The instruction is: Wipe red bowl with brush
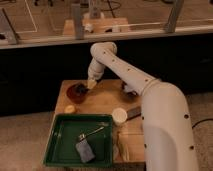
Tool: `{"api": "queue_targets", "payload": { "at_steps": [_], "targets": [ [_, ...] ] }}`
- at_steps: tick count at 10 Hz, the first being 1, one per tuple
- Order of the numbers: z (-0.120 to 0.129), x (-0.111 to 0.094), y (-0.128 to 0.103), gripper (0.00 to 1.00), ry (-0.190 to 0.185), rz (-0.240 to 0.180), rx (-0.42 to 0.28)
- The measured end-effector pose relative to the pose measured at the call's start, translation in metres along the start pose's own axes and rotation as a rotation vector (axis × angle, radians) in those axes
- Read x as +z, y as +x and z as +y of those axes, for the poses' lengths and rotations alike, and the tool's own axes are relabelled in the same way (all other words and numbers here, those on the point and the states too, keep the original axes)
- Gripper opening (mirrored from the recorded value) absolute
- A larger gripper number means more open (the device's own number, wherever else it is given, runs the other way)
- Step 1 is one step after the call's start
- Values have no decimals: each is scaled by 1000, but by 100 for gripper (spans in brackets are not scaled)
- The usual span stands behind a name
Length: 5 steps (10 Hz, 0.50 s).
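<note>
The red bowl sits at the back left of the wooden table. It is dark red-brown with a darker inside. My gripper hangs at the end of the white arm, just over the bowl's right rim. It is shut on the small dark brush, whose head reaches left over the inside of the bowl. I cannot tell whether the brush touches the bowl.
A round yellow-orange lump lies in front of the bowl. A green tray at the front holds a thin metallic utensil and a grey-blue sponge. A white cup stands right of the tray. A dark bowl is half hidden behind the arm.
</note>
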Motion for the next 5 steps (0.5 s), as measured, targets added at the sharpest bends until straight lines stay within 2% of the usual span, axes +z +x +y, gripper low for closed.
{"api": "queue_targets", "payload": {
  "at_steps": [1, 5],
  "targets": [
    [-1, 4, -14, 0, -1, 2, -18],
    [4, 10, -36, 0, -6, -7, -59]
  ]
}}
